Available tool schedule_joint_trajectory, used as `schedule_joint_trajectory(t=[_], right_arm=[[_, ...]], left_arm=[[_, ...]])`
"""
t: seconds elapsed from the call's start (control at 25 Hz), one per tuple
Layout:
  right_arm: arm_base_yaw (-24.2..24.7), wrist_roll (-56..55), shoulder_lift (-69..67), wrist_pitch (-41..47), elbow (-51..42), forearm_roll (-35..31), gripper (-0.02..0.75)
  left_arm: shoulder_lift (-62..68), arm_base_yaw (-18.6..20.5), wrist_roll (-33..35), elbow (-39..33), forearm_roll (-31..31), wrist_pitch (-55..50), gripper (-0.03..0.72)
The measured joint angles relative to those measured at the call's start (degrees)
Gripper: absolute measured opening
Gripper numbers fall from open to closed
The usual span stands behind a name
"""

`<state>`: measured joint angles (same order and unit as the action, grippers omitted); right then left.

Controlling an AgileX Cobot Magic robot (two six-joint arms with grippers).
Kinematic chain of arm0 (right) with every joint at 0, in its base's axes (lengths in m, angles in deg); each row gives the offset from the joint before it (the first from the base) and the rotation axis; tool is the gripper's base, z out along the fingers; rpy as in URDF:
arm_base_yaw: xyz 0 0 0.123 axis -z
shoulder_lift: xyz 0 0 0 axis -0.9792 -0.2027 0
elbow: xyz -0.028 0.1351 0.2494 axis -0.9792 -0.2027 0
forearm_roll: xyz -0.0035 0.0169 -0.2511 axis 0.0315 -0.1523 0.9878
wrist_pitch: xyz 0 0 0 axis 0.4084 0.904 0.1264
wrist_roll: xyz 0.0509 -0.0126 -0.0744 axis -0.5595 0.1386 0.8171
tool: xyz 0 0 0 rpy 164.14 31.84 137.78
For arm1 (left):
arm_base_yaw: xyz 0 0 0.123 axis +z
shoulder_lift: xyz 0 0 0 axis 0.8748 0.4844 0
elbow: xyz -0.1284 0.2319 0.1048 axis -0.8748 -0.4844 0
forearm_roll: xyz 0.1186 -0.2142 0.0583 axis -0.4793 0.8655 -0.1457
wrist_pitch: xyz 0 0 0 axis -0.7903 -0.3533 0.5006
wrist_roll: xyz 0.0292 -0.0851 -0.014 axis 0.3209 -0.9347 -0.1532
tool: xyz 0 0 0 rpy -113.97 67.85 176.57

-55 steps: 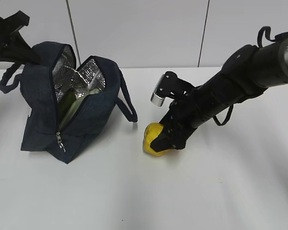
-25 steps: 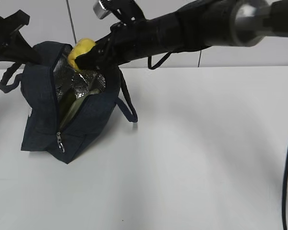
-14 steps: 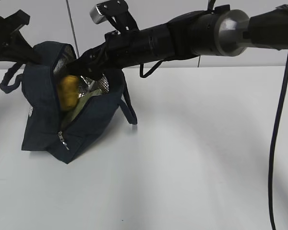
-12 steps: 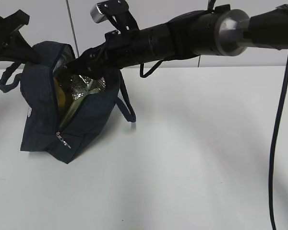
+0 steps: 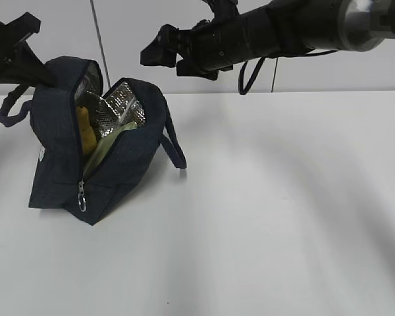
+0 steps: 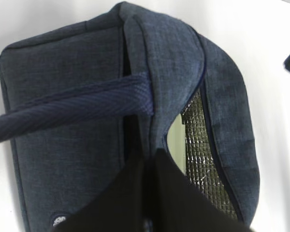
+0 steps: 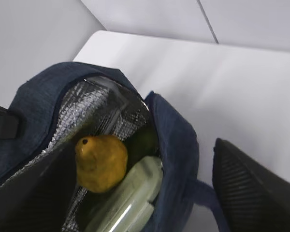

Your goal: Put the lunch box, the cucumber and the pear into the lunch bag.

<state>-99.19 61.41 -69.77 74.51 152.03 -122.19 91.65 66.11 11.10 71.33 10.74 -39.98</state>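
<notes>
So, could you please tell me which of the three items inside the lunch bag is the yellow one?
The pear. It sits against the foil lining, beside the pale green-lidded lunch box and the dark green cucumber.

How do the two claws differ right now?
The left claw is pinched shut on the bag, at its rim, holding it open; the right claw is spread wide and empty. The left one sits against the bag, while the right one hangs above it. Both are black.

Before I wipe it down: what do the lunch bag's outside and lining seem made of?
The lunch bag looks like woven navy fabric, matte, with visible weave. Its lining looks like silvery foil, shiny with a fine grid texture; probably insulating film, though that can't be confirmed.
</notes>
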Motion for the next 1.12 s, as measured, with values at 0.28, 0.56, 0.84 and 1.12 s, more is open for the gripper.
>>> schedule_joint_trajectory(t=[0.28, 0.56, 0.84, 1.12], right_arm=[[0.6, -16.1, -0.2, 10.3, 0.0, 9.0, 0.585], [0.6, -18.1, -4.9, 14.5, 0.1, 7.2, 0.557], [0.6, -17.4, -5.1, 14.4, 0.1, 4.8, 0.127], [0.6, -16.9, -4.6, 17.7, 0.6, 5.5, -0.002]], left_arm=[[0.0, 0.0, 0.0, 0.0, 0.5, -0.1, 0.007], [0.0, 0.0, 0.0, 0.0, 0.5, -0.1, 0.007], [0.0, 0.0, 0.0, 0.0, 0.5, -0.2, 0.007], [0.0, -0.8, 0.0, 0.0, 3.4, -1.2, 0.007]])
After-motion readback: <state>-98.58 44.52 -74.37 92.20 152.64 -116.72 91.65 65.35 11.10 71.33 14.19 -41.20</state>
